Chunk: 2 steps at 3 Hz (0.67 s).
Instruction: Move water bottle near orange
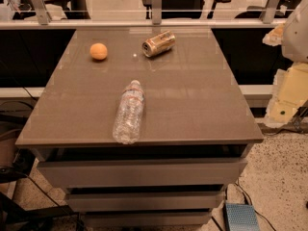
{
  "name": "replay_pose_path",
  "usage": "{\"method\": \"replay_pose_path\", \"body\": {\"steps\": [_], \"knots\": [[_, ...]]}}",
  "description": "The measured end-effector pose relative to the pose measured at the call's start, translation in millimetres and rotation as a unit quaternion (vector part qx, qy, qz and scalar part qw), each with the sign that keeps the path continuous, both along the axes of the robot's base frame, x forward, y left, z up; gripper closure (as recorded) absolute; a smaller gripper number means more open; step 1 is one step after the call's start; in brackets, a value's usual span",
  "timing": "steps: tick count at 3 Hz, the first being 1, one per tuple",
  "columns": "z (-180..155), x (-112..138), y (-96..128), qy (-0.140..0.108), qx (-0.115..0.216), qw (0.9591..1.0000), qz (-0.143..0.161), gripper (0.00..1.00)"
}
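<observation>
The water bottle (pixel 129 112) is clear and ribbed with a white cap. It lies on its side near the front edge of the brown table top (pixel 192 95), cap pointing away from me. The orange (pixel 98 51) sits at the far left of the table, well apart from the bottle. My gripper (pixel 285 104) is the cream-coloured part at the right edge of the view, beyond the table's right side and far from both things. It holds nothing that I can see.
A gold metal can (pixel 159 43) lies on its side at the back middle, right of the orange. Drawers sit under the table top. A rail and office chairs stand behind the table. A blue box (pixel 239 217) lies on the floor at the front right.
</observation>
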State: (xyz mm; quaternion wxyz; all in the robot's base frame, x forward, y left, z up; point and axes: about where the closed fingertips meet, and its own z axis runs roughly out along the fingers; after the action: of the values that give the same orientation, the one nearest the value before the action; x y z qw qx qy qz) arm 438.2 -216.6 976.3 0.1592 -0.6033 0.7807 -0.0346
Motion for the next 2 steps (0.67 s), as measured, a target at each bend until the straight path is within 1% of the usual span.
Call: {"method": "replay_pose_path", "body": {"steps": [1, 2], "knots": [[0.0, 3.1, 4.7, -0.004, 0.003, 1.0000, 0.005, 0.00], [-4.4, 11.8, 22.3, -0.019, 0.026, 0.9986, 0.041, 0.00]]}}
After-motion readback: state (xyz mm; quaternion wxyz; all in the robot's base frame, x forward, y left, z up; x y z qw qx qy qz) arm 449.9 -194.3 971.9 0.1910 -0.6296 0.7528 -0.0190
